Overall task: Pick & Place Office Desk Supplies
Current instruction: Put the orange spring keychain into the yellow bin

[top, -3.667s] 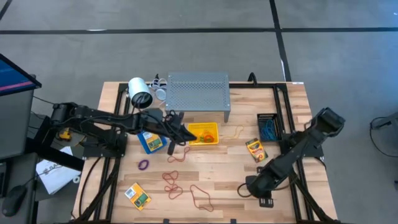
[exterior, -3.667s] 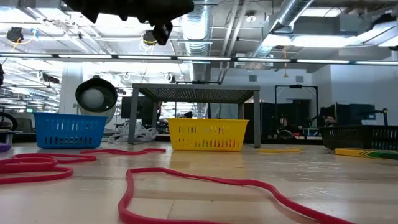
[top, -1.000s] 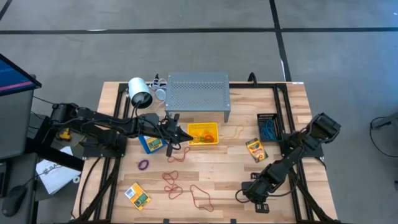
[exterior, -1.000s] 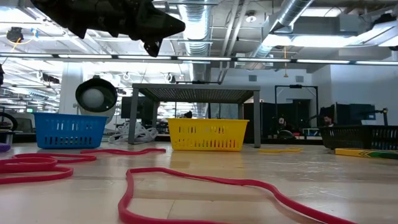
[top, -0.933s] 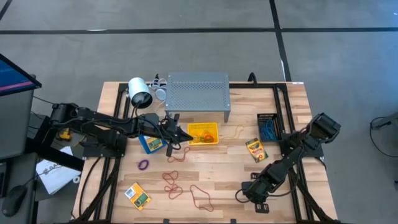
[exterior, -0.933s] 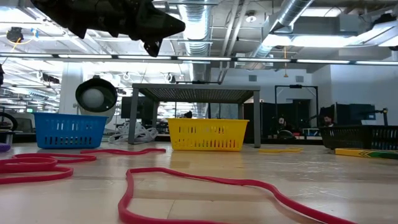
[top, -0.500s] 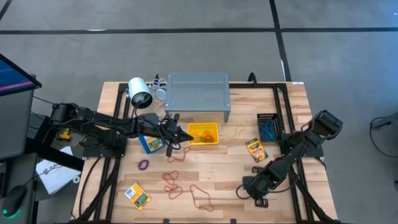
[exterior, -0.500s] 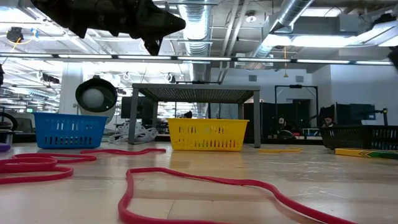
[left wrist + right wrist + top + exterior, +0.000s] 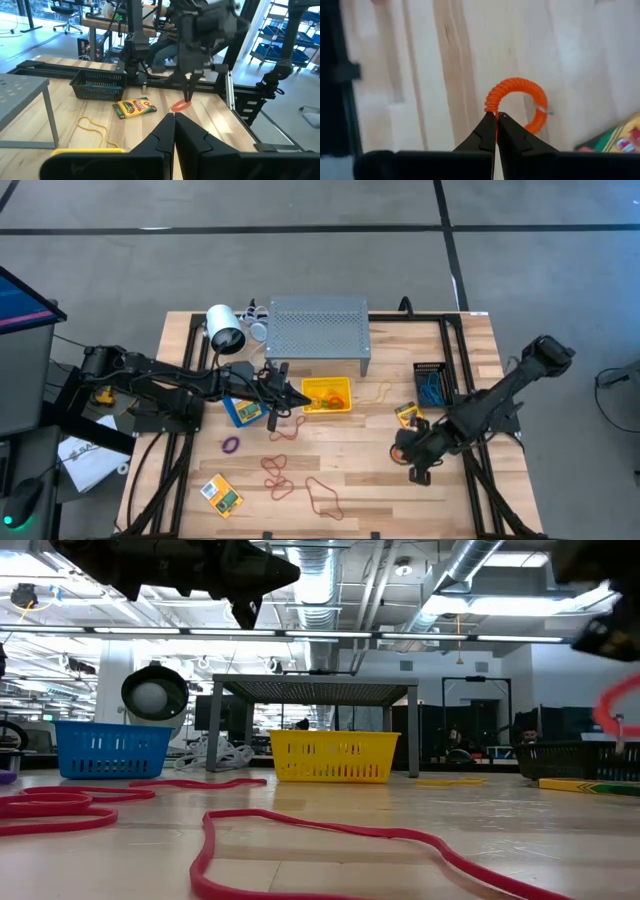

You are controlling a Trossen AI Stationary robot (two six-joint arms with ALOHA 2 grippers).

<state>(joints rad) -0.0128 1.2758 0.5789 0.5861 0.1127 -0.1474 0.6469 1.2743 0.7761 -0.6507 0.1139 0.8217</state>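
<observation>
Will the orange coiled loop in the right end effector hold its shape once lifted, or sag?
The orange coiled loop likely keeps its ring: it hangs round from the right end effector. Probably light, since a tip pinch carries it. Its small metal clip may swing or snag.

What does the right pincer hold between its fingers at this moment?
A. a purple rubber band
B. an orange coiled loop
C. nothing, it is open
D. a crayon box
B: in the right wrist view the right pincer is shut on the orange coiled loop, which hangs above the wooden table; the crayon box lies beside it, not held.
</observation>
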